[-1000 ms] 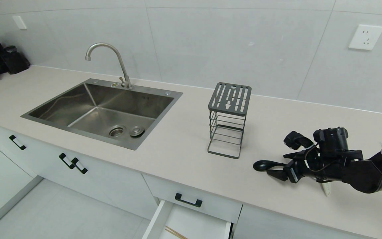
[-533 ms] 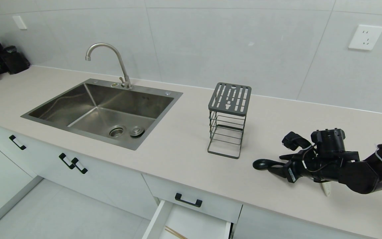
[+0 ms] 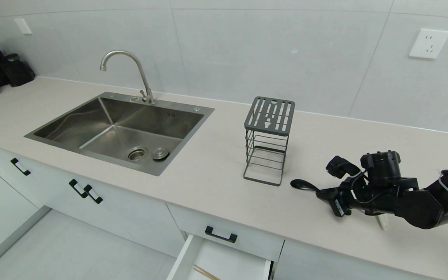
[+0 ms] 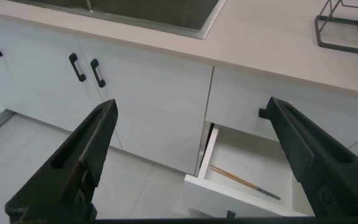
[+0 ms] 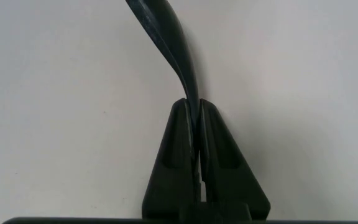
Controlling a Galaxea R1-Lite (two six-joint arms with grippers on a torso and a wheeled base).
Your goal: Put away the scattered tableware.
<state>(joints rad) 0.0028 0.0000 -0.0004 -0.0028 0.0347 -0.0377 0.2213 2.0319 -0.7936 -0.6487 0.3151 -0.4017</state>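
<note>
R gripper [image 5: 193, 107]: fingers [image 5: 174, 134] pinched tight on the thin handle of a black spoon [image 5: 166, 37], no gap showing btw them apart from the handle itself. In head view the R gripper [image 3: 325, 193] sits low over the countertop [image 3: 208, 175] at the robot's right, w/ the spoon [image 3: 301, 185] sticking out toward the robot's left, bowl end nearest the wire rack [image 3: 268, 140]; can't tell if the bowl touches the counter. Rack stands upright just beside the spoon's bowl, slotted plate on top. A small white item [image 3: 382, 222] lies on the counter under the R arm, mostly hidden. L gripper [image 4: 190, 109]: fingers [image 4: 95, 146] spread wide, nothing btw them, out in front of the cabinets, above counter level. Beyond it, an open drawer [image 4: 211, 155] w/ a pair of chopsticks [image 4: 244, 182] inside. Sink [image 3: 193, 128] w/ faucet [image 3: 125, 62] is set in the counter on the robot's left, well apart from rack & spoon.
</note>
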